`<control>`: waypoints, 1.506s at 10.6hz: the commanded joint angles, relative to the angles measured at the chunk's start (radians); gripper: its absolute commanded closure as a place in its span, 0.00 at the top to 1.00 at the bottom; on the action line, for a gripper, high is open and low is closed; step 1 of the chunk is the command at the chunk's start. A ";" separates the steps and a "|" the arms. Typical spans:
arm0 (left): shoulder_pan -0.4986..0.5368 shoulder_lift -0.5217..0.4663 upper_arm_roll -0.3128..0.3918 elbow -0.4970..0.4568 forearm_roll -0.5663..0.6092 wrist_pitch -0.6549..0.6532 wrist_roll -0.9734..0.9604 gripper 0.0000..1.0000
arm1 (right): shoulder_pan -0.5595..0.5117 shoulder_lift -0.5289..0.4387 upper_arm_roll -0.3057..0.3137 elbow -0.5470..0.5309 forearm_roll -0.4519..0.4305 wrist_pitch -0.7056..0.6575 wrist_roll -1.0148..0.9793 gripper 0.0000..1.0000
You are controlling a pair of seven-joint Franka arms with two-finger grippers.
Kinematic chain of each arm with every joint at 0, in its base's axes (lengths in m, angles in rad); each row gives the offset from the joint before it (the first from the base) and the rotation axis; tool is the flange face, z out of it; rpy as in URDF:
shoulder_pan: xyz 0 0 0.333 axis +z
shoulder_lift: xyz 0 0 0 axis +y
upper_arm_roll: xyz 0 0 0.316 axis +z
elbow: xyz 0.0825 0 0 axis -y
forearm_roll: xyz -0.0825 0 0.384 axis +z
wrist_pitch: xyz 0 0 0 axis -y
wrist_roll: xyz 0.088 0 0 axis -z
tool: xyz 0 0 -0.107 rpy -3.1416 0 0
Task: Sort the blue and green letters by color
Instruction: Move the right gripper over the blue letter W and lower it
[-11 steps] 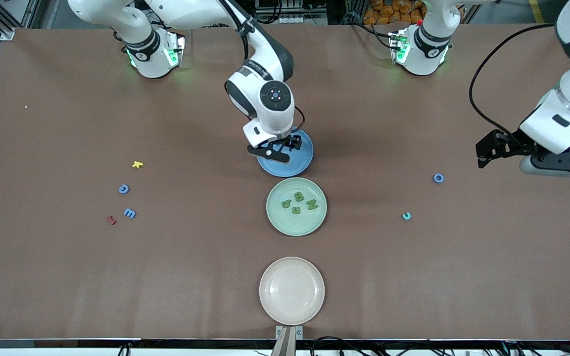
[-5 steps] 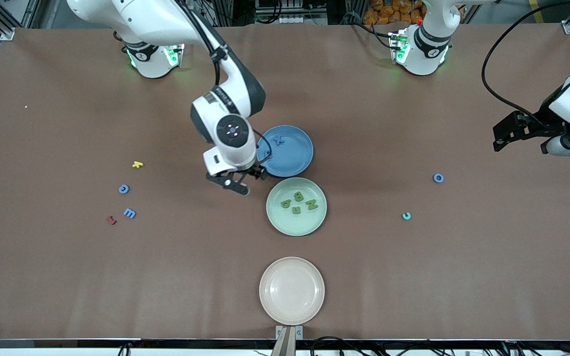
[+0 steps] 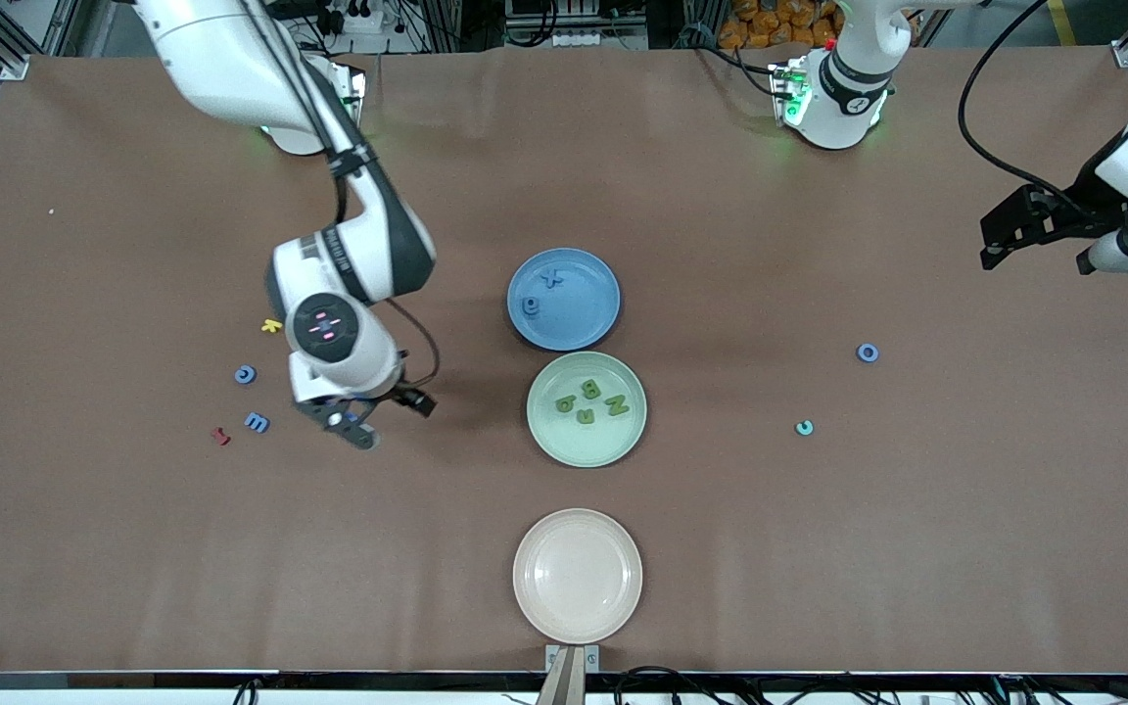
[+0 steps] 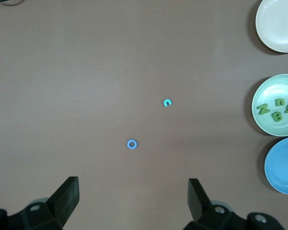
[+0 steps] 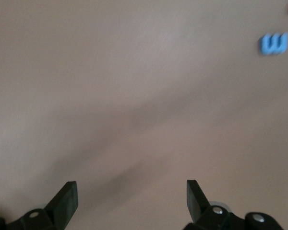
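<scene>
Two blue letters lie in the blue plate. Several green letters lie in the green plate. Loose blue letters lie toward the right arm's end, one and another that also shows in the right wrist view. A blue O lies toward the left arm's end. My right gripper is open and empty over bare table beside the loose blue letters. My left gripper is open and empty, high over the left arm's end.
A yellow letter and a dark red letter lie by the loose blue ones. A teal c lies near the blue O. An empty cream plate sits nearest the front camera.
My right gripper moved from over the blue plate toward the right arm's end. A second blue letter now shows in the blue plate. My left gripper drew back toward the table's end.
</scene>
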 commanded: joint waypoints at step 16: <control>-0.008 -0.050 0.029 -0.047 -0.023 -0.045 0.030 1.00 | -0.433 0.104 0.018 0.054 0.062 0.091 -0.359 1.00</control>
